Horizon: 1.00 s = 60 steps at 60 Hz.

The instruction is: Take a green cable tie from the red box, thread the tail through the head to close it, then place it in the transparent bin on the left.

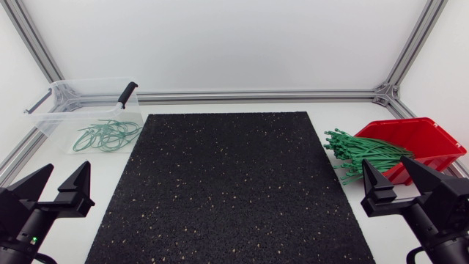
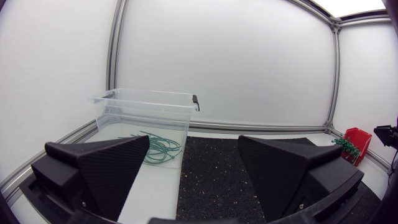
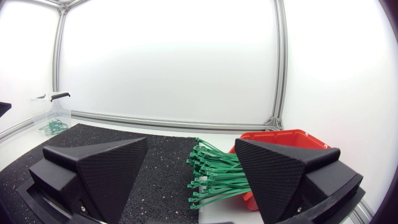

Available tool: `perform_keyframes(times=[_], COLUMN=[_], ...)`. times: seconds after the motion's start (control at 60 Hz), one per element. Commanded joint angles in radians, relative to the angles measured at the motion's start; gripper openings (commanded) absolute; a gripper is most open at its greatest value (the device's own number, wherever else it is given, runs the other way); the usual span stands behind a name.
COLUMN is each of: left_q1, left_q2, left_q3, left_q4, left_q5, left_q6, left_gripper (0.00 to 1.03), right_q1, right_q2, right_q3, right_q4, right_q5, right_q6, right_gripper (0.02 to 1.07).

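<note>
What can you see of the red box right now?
The red box looks like glossy moulded plastic: an open-topped bin with a low front lip. It sits upright on the white table, just right of the black mat. A bundle of green cable ties lies in it and spills over the front towards the mat. My right gripper, open, covers its near corner in the head view and appears clear of it.

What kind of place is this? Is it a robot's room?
Probably a robot test bench in a lab. A left tool and a right tool sit at a black mat, with a red box of green cable ties and a clear bin holding looped ones.
</note>
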Motion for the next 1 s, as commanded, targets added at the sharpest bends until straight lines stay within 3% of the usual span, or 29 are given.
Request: perform_keyframes(times=[0.0,0.483,0.767,0.983], left_q1=[0.001,-0.002,-0.002,-0.008], left_q2=[-0.008,-0.008,-0.008,-0.008], left_q3=[-0.039,-0.039,-0.039,-0.039], left_q4=[-0.017,-0.017,-0.017,-0.017], left_q5=[0.002,0.002,0.002,0.002], left_q6=[-0.016,-0.016,-0.016,-0.016], left_gripper=[0.99,0.99,0.99,0.99], right_q1=[0.003,0.005,0.0,0.005], right_q2=[-0.011,-0.011,0.015,0.202], right_q3=[-0.024,0.005,0.159,0.312], right_q4=[0.008,0.007,-0.084,-0.145], right_q5=[-0.001,0.008,0.02,0.016], right_q6=[-0.015,-0.007,0.031,0.03], right_gripper=[1.04,1.03,1.03,1.03])
